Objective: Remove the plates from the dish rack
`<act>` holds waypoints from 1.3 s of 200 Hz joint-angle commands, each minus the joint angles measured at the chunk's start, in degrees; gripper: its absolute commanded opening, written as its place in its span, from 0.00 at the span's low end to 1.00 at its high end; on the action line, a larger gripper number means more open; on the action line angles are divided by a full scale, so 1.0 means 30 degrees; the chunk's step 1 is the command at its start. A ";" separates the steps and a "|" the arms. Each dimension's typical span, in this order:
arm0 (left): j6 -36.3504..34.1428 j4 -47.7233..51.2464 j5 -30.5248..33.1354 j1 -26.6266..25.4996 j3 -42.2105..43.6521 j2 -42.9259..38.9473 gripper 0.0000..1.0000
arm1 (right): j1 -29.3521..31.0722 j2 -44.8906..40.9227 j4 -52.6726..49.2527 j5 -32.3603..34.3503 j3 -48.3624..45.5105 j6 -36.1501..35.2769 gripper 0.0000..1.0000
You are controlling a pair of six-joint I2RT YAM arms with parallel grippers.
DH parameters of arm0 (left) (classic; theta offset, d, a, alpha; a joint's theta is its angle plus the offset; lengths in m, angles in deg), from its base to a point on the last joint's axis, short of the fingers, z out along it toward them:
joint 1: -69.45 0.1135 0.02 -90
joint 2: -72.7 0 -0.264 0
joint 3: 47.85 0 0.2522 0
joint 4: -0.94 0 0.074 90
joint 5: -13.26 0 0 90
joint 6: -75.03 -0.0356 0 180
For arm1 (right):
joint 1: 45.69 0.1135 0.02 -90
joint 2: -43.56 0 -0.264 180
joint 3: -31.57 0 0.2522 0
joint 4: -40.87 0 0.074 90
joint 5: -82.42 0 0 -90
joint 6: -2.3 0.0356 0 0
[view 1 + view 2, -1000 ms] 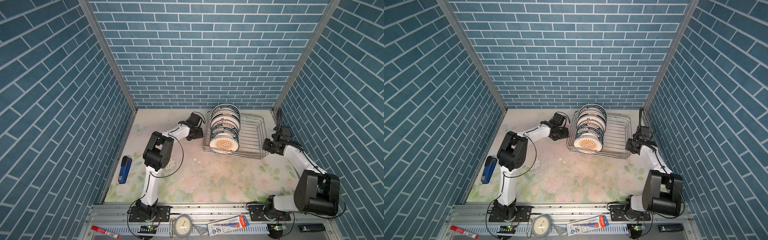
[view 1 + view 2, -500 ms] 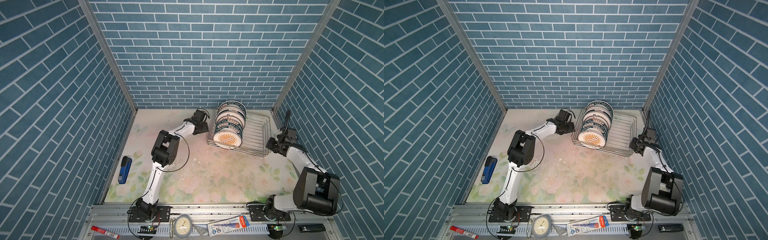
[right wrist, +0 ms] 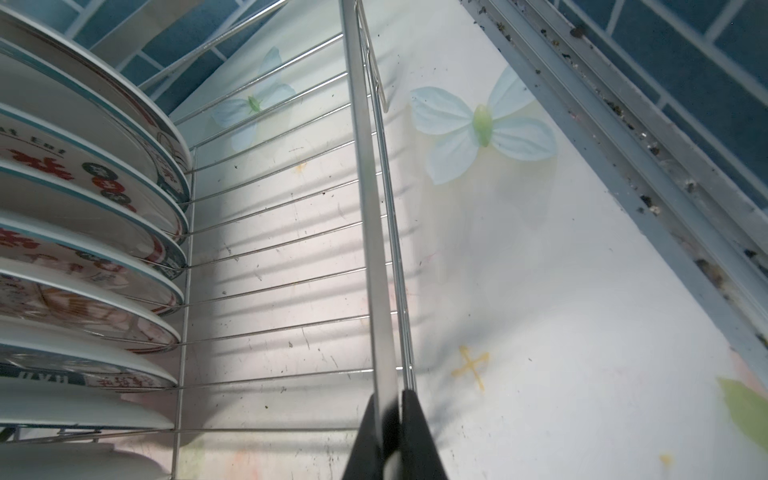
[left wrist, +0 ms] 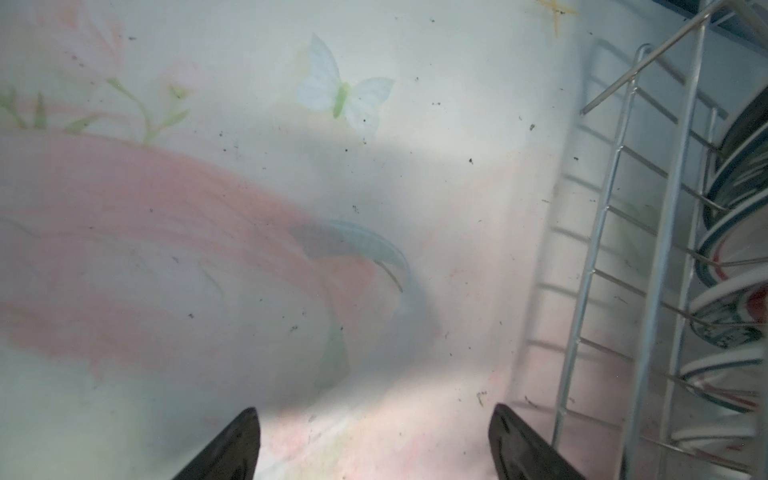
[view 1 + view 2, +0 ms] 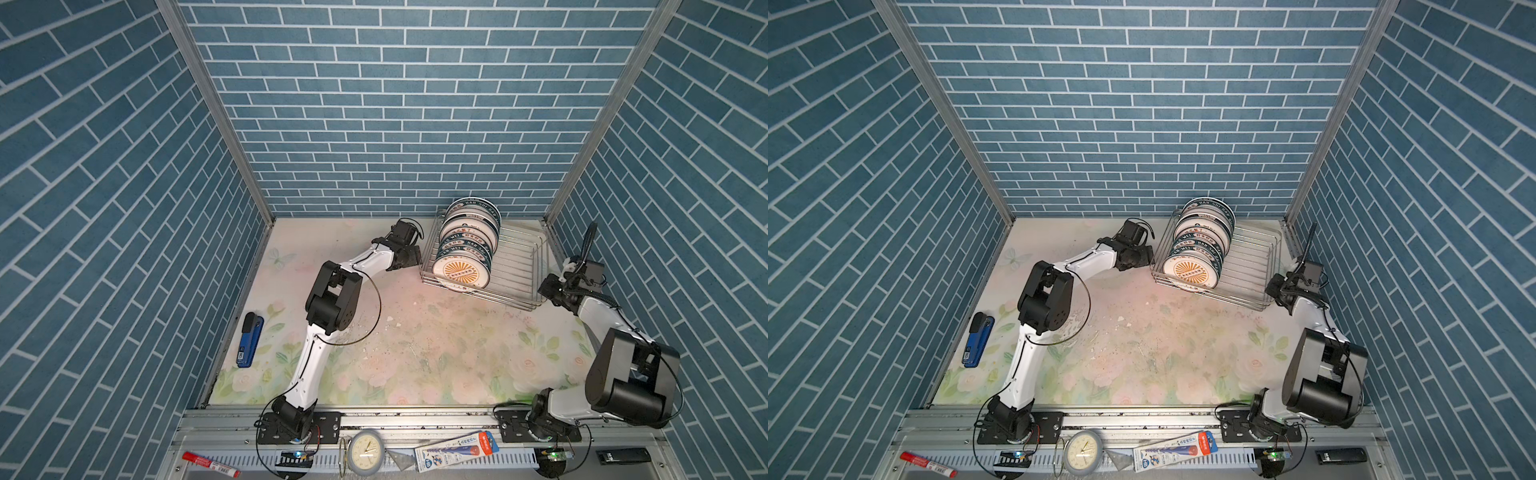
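- Plates (image 5: 467, 245): clear of both sets of fingers.
- right gripper (image 3: 390, 401): fingers (image 3: 417, 440) clamped tight on the dish rack (image 5: 517, 266), on its right-side rim bar near the front corner.
- left gripper (image 4: 374, 415): fingers (image 4: 235, 442) spread wide with nothing between them, low over the table (image 5: 415, 332), just beside the rack's left wall.
- The plates stand on edge in a tight row in the rack's left half. The front one shows an orange sunburst.
- The rack sits at the table's far right corner.
- Blue stapler (image 5: 250, 338) lies by the left wall, well apart.
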 commanded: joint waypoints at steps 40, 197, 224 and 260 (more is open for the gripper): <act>-0.0781 0.0108 -0.0591 -0.0208 0.2049 -0.2421 0.93 | -0.1169 -0.0114 -0.3467 0.0522 -0.2287 0.5730 0.05; -0.0247 -0.1486 -0.1305 0.0674 0.7841 -0.6302 0.93 | -0.1469 -0.3158 -0.3729 -0.0459 -0.5015 0.5715 0.07; -0.0042 -0.2261 -0.1875 0.0202 0.8618 -0.6360 0.91 | -0.1451 -0.4306 -0.4318 -0.0933 -0.5641 0.5416 0.07; 0.0286 -0.2503 -0.2027 -0.0306 0.8316 -0.5754 0.91 | -0.1339 -0.5277 -0.4685 -0.1817 -0.6126 0.5372 0.09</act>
